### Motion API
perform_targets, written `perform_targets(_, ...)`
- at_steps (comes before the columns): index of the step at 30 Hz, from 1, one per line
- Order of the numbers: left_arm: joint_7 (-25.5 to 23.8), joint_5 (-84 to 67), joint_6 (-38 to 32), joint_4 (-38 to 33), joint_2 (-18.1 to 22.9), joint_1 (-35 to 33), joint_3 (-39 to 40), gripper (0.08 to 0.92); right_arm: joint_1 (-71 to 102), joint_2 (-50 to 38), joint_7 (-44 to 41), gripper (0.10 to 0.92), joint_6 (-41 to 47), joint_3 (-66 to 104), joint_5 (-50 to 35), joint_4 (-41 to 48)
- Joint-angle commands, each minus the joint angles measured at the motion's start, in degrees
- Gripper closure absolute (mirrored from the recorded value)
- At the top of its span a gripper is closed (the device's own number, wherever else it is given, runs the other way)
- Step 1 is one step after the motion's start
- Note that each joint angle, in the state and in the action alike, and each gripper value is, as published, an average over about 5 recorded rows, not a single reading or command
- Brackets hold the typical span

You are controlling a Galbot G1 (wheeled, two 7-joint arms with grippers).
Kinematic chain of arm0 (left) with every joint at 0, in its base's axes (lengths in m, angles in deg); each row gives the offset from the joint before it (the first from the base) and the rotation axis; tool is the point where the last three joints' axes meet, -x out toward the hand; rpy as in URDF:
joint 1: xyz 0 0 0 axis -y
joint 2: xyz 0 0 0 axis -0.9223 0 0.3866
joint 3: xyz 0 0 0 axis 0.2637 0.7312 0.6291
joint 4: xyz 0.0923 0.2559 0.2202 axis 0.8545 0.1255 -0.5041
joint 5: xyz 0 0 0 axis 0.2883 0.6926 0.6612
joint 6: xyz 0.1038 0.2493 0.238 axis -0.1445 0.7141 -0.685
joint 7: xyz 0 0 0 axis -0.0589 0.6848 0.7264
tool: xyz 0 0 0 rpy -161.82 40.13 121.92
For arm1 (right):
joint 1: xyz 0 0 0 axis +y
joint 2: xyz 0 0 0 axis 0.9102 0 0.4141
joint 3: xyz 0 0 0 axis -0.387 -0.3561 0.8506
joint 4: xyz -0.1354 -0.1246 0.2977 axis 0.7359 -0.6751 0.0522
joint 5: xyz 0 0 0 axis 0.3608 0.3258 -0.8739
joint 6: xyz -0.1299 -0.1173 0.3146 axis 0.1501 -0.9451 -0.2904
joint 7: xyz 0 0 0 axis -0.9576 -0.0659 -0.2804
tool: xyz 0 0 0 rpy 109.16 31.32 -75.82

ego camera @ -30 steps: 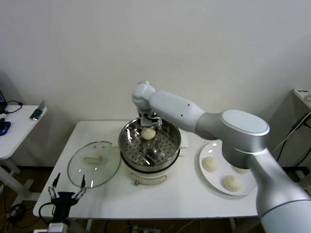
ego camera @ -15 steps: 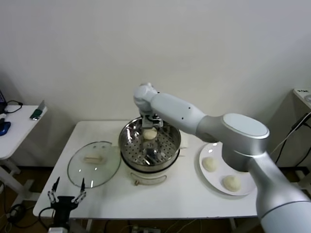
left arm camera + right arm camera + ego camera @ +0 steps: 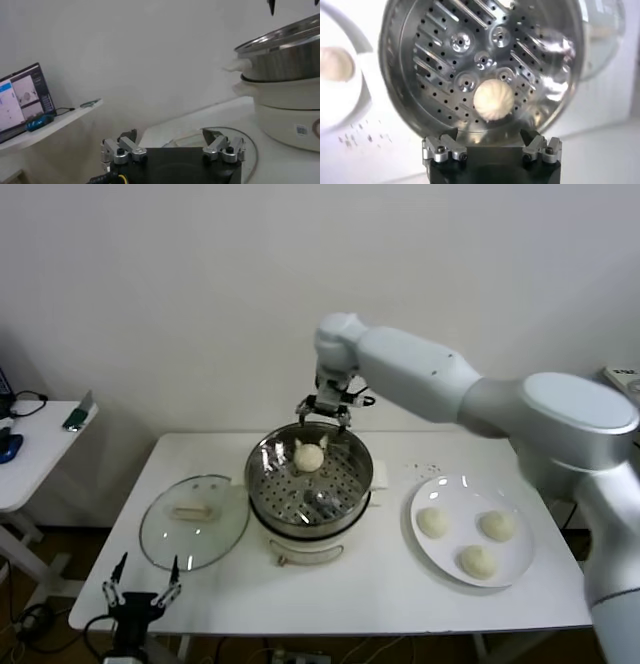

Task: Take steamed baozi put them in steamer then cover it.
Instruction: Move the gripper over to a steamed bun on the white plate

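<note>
One steamed baozi point(image 3: 309, 455) point(image 3: 493, 101) lies alone on the perforated floor of the shiny steamer point(image 3: 352, 480) point(image 3: 420, 75), toward its far side. My right gripper point(image 3: 325, 412) point(image 3: 491, 137) hovers open and empty just above the steamer's back rim, clear of the bun. Three more baozi point(image 3: 433, 522) point(image 3: 497, 525) point(image 3: 477, 560) rest on the white plate point(image 3: 452, 493) to the right. The glass cover point(image 3: 193, 519) point(image 3: 246, 146) lies flat on the table left of the steamer. My left gripper point(image 3: 140, 589) point(image 3: 170, 137) waits open by the table's front left corner.
The steamer sits on a white cooker base point(image 3: 290, 115) mid-table. A side table point(image 3: 30, 446) with a laptop point(image 3: 22, 97) and small items stands off to the left. The wall runs close behind the table.
My right gripper opened, left the baozi in the steamer, and rose back and to the right above the rim. The left arm barely moved.
</note>
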Motion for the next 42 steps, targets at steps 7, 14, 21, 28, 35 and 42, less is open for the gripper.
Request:
perform_targets(7, -0.8, -0.9, -0.1, 1.0, -0.2, 0.7, 0.4, 0.177, -4.2, -32.7, 3.5, 0.203, 38.4, -12.0, -25.1, -22.1)
perform_targets(14, 3.0, -2.7, -0.4, 0.6, -0.3, 1.5, -0.1, 0.177, 15.4, -39.2, 1.4, 0.203, 39.7, 1.4, -14.5, -21.8)
perform_targets(21, 2.9, -2.7, -0.3, -1.3, -0.5, 1.3, -0.6, 0.177, 32.2, -36.6, 1.2, 0.203, 37.5, 16.8, -4.5, -13.6)
perform_targets(28, 2.7, -1.7, 0.5, -1.8, -0.1, 1.5, -0.6, 0.177, 36.3, -33.0, 2.1, 0.203, 37.3, 19.8, -4.2, -11.7)
perform_targets(35, 2.6, -1.3, 0.5, -1.3, 0.0, 1.3, -0.8, 0.177, 36.5, -28.9, 3.4, 0.203, 36.2, 20.8, -3.3, -7.0)
perform_targets(42, 2.5, -1.1, 0.6, -0.7, -0.1, 1.3, -1.4, 0.177, 36.5, -25.4, 3.3, 0.203, 35.4, 21.1, -3.3, -3.2)
